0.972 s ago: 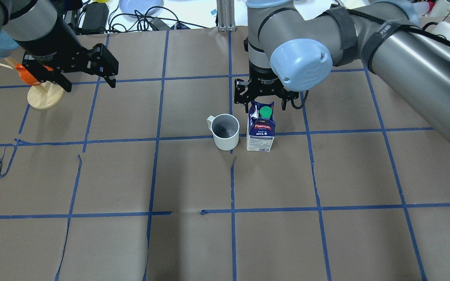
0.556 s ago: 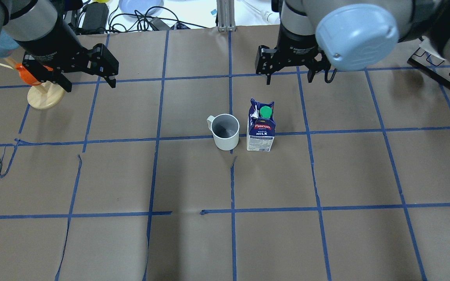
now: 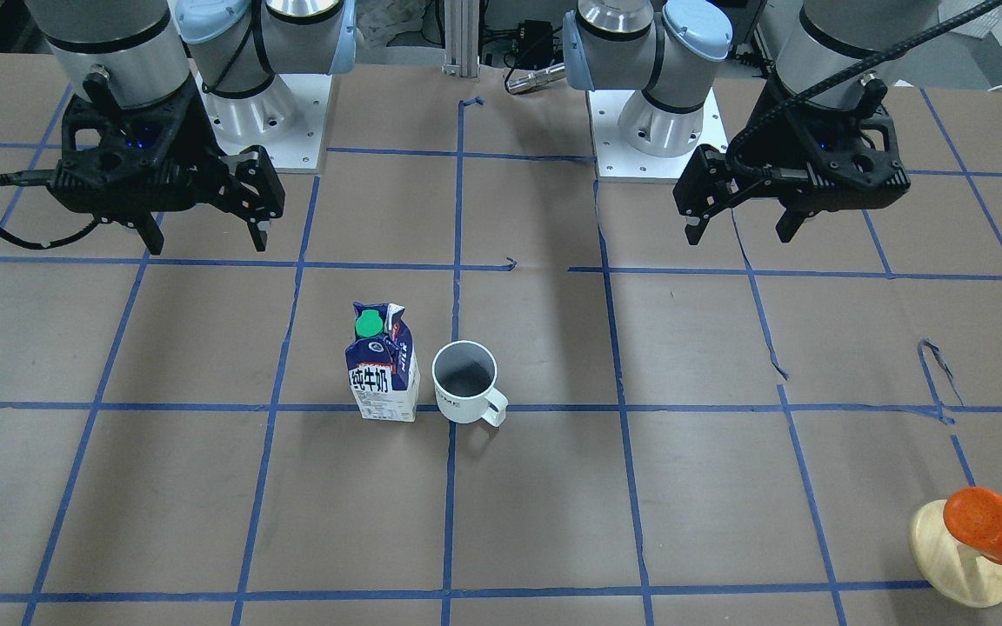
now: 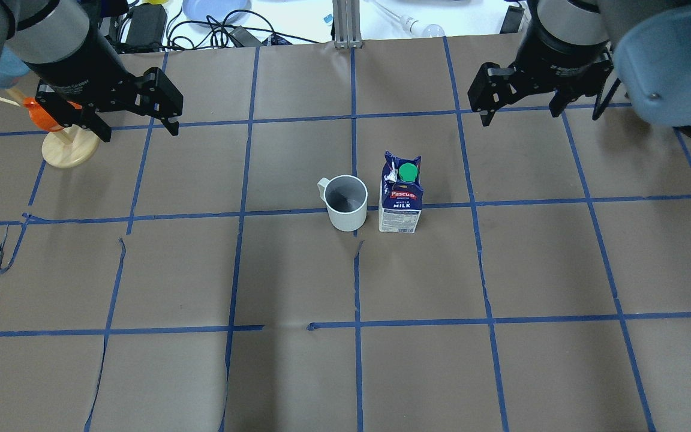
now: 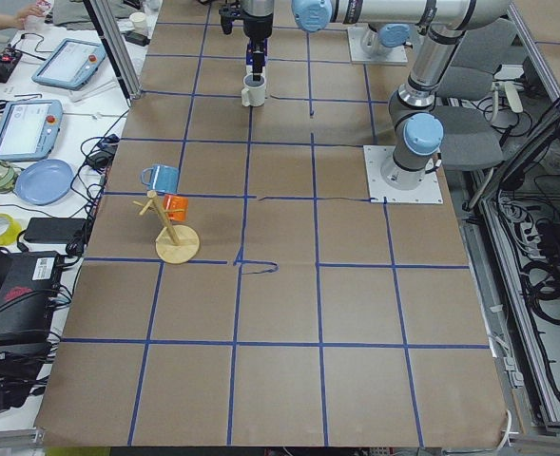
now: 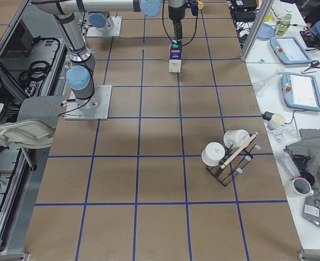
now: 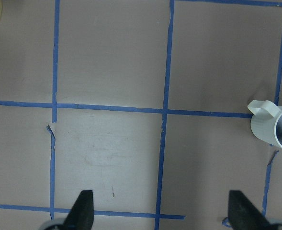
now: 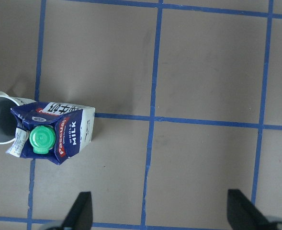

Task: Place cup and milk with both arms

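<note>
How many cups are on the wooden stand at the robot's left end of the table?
2: an orange cup low on the wooden stand, and a blue cup above it in the left-side view. None seems hidden.

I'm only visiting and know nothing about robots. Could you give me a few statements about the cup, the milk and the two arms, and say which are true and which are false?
1. The milk stands upright beside the cup. True.
2. The right gripper is holding the milk. False: it is open, empty and well away from the milk.
3. The cup lies on its side. False: it stands upright with its mouth facing up.
4. The left gripper is open and holds nothing. True.
5. The milk's cap is red. False: it is green.
</note>
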